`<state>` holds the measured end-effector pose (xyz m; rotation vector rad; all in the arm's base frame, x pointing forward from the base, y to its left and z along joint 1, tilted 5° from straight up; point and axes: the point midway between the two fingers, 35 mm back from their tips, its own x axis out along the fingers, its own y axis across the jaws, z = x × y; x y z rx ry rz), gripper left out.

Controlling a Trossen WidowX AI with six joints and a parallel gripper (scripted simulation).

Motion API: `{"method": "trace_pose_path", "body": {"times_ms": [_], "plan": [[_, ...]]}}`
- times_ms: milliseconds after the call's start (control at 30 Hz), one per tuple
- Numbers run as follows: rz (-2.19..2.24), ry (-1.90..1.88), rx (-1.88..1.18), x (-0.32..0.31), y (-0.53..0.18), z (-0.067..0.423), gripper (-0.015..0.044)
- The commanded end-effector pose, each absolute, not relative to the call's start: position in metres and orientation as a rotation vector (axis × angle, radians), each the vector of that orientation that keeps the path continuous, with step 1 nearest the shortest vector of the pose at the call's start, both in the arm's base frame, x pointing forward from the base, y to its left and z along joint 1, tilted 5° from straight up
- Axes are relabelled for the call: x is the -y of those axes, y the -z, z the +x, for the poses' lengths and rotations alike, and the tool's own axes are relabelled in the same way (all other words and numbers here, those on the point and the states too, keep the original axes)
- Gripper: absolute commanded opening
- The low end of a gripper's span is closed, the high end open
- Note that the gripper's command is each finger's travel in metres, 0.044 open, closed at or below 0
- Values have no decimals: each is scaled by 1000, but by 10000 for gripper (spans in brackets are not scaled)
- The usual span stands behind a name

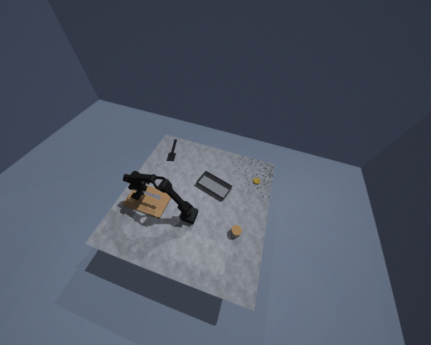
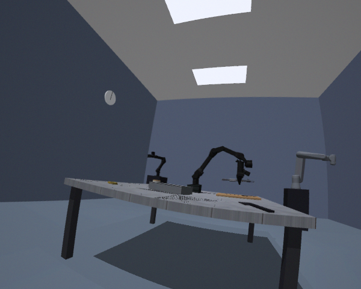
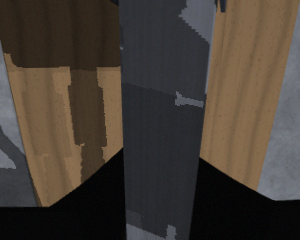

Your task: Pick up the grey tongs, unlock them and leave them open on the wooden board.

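My gripper (image 1: 138, 193) (image 2: 239, 181) (image 3: 152, 152) is shut on the grey tongs (image 1: 154, 193) (image 2: 228, 179) (image 3: 162, 115). It points straight down and holds them roughly level, a little way above the wooden board (image 1: 153, 208) (image 2: 236, 195) (image 3: 242, 95). In the wrist view the tongs run as a grey band up the middle, with the board below on both sides. I cannot tell whether their arms are spread. The roasting tin (image 1: 212, 185) (image 2: 169, 187) stands empty to the right of the arm's base.
A black spatula (image 1: 172, 150) (image 2: 257, 206) lies at the table's far left corner. A small yellow disc (image 1: 256, 180) sits among scattered specks at the far right. An orange cylinder (image 1: 235, 231) stands near the right side. Other arms stand on pedestals off the table.
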<state>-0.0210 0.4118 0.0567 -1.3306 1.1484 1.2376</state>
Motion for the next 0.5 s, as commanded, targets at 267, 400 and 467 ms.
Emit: {"method": "trace_pose_path", "body": {"times_ms": [267, 400, 467], "plan": [[-1255, -1284, -1089, -417, -57, -19, -150], [-1198, -1318, -1042, -421, -59, -19, -150], [-1170, -1335, -1018, -422, -60, -19, -150]]}}
